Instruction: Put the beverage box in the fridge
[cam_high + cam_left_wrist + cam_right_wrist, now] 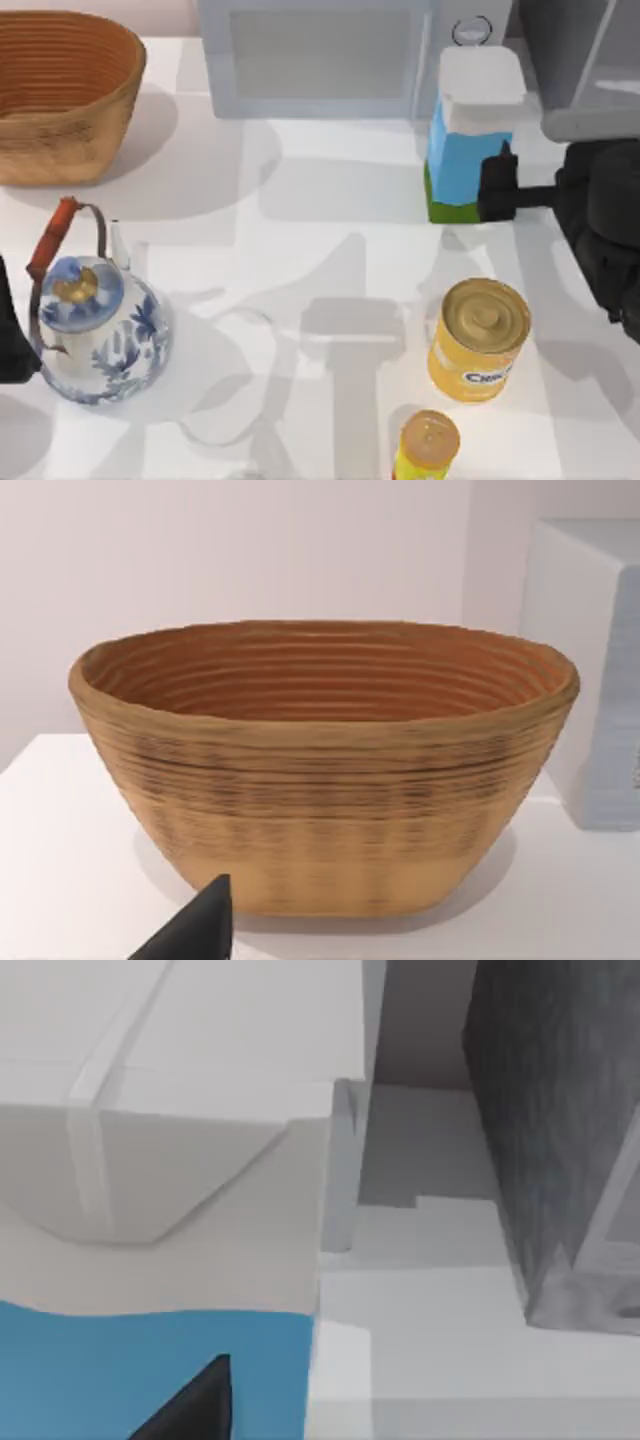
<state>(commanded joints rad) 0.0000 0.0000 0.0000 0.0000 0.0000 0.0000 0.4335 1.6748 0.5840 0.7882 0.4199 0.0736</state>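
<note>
Next to the box [468,140], which stands upright on the tabletop [330,260] just before the fridge [590,60], our right pincer [492,188] looks set to clamp low on it, so we should lift straight to avoid tipping.

Beverage box [468,150] white, blue, green; teapot [98,335] blue-flowered white; can [478,340] yellow; basket [62,90] tan.

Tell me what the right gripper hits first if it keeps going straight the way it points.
Most likely the beverage box: the right gripper points at its lower side from the table's right, already close or touching.
</note>
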